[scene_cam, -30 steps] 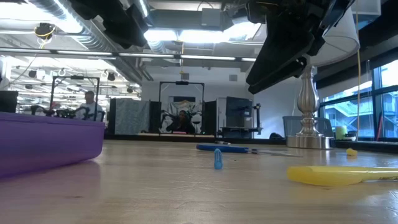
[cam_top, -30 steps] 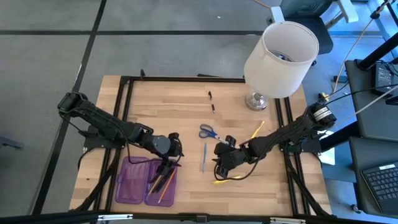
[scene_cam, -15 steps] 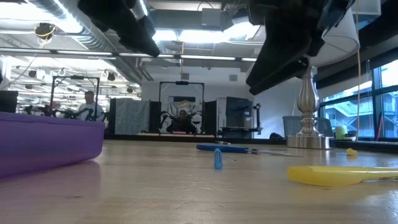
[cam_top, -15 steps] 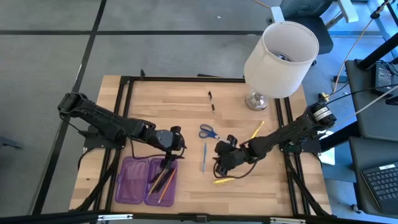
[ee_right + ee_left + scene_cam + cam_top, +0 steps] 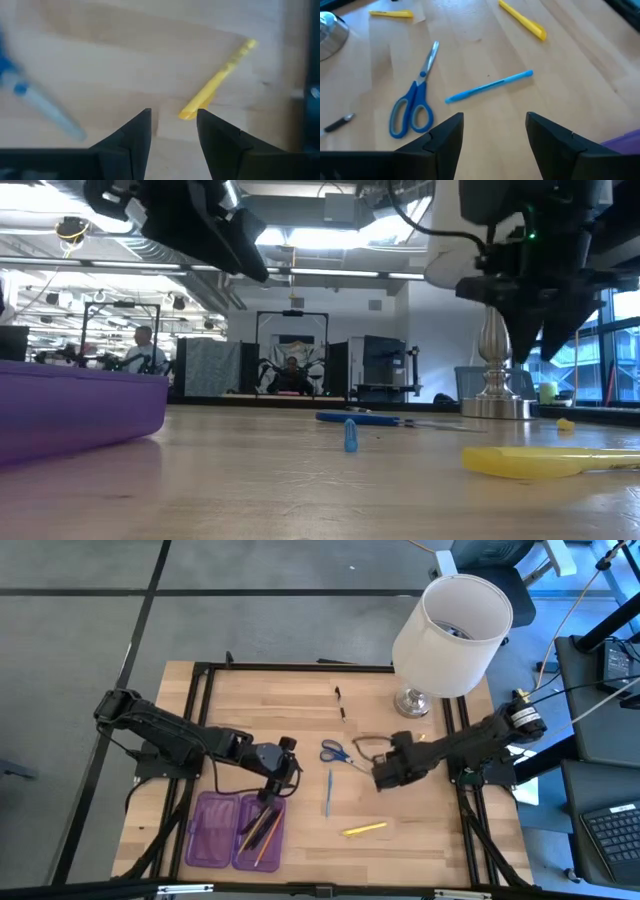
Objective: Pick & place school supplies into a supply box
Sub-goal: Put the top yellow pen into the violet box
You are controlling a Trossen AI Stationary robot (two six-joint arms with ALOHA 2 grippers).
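Observation:
The purple supply box (image 5: 222, 832) lies open near the front left, with several pens and pencils (image 5: 262, 830) in its right half. On the bare wood lie blue-handled scissors (image 5: 412, 102), a blue pen (image 5: 490, 86), two yellow pens and a black pen (image 5: 341, 703). My left gripper (image 5: 495, 130) hangs open above the table just past the box's far right corner, its fingers pointing toward the scissors and the blue pen. Right of the scissors, my right gripper (image 5: 172, 125) hangs open above the table, pointing steeply down near the farther yellow pen's end.
A lamp with a white shade (image 5: 452, 632) and a metal foot (image 5: 411, 702) stands at the far right. The table's black frame rails (image 5: 200, 720) run along its sides. Bare wood lies between the blue pen and the nearer yellow pen.
My right gripper has swung from above the nearer yellow pen toward the table's far right, ending beside the scissors, and has rolled and tipped steeply downward. My left gripper has drifted a little toward the table's right and rolled. The supplies have stayed in place.

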